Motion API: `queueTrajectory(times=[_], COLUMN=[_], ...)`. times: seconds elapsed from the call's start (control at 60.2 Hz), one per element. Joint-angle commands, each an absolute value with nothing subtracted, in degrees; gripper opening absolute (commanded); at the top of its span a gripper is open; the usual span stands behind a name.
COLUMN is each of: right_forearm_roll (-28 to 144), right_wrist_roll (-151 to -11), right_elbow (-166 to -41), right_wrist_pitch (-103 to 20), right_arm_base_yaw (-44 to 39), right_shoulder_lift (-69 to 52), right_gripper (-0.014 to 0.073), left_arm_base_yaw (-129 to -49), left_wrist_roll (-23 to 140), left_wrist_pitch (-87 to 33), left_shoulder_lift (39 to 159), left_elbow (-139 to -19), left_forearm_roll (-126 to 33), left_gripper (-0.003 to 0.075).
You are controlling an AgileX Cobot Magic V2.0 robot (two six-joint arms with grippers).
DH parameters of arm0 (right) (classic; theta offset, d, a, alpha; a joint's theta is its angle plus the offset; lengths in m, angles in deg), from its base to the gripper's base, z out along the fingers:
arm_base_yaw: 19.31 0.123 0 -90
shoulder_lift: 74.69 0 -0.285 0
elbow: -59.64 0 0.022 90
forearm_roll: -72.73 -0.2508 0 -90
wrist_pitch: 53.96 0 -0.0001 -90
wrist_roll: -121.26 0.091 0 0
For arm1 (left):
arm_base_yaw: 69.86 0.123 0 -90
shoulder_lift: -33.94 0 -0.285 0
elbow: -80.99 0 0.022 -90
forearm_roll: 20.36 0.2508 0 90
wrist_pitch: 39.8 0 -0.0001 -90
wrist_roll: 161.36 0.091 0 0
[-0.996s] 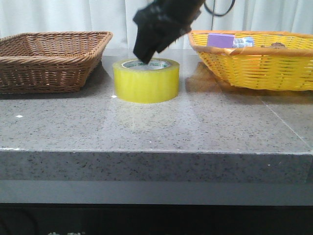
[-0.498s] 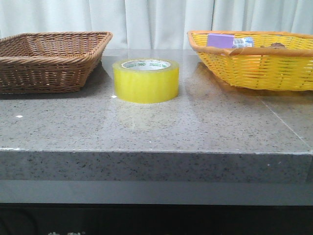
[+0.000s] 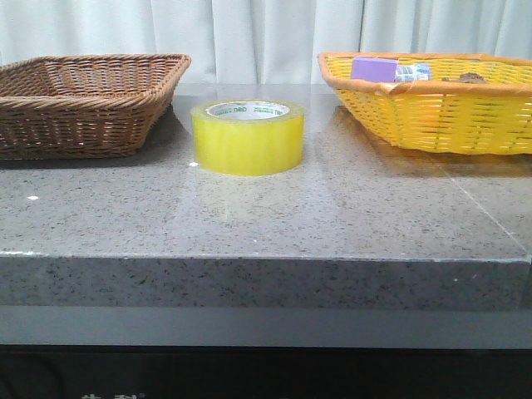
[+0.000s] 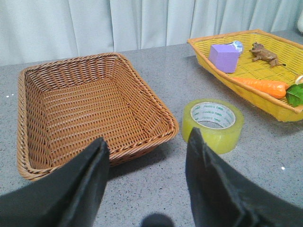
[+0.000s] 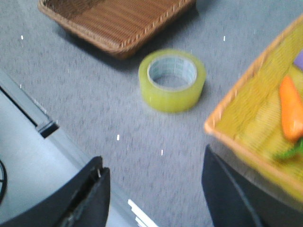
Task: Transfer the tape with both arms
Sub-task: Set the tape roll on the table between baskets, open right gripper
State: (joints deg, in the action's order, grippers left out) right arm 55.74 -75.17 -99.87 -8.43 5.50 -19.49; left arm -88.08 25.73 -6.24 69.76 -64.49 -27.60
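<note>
Your wide roll of translucent yellow packing tape [image 3: 248, 137] lies flat on the grey speckled stone bench [image 3: 266, 216], its white core with green lettering facing up; it sits between the two baskets, nearer the brown one, touching neither. To its left you have the empty brown wicker basket [image 3: 83, 104]; to its right the yellow woven basket [image 3: 432, 108] with its orange rim, holding a purple box [image 3: 375, 68], an orange carrot [image 4: 265, 86] with green leaves, and a small brown figure [image 4: 265, 53] whose kind you cannot make out. A pale curtain [image 3: 266, 33] hangs along the far side.

Neither arm shows in the front view. Your left tool [image 4: 147, 161] is released, its two dark fingers [image 4: 87, 182] spread wide and gripping nothing; it hangs above the near bench, with the tape just beyond its right finger and the brown basket beyond its left one. Your right tool [image 5: 154, 189] is likewise released and empty, fingers [image 5: 85, 198] well apart; it hovers high over the near edge of the bench, well apart from the tape, in a blurred picture.
</note>
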Motion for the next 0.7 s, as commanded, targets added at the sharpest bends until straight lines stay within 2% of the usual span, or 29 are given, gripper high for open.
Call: queueTrajectory(times=[0.0, 0.199, 0.68], right_forearm_roll=[58.97, 61.54, 61.38], right_wrist_roll=[-71.02, -67.7, -67.7], right_elbow=[-98.13, -94.63, -94.63], right_wrist_pitch=[-10.36, -9.82, -9.83], right_arm_base_yaw=[5.31, 5.31, 5.31], right_shoulder_lift=[-23.21, -27.99, -27.97], right_gripper=[0.0451, 0.0451, 0.0451], left_arm_base_yaw=[-88.51, -88.51, -88.51], left_wrist_roll=[25.58, 25.58, 25.58], left_wrist_pitch=[-9.96, -9.96, -11.75], left_shoulder_lift=[70.33, 70.33, 70.46], left_elbow=[-66.05, -66.05, -66.15], left_forearm_roll=[-28.37, -28.37, -28.37], left_gripper=[0.0364, 0.0364, 0.0364])
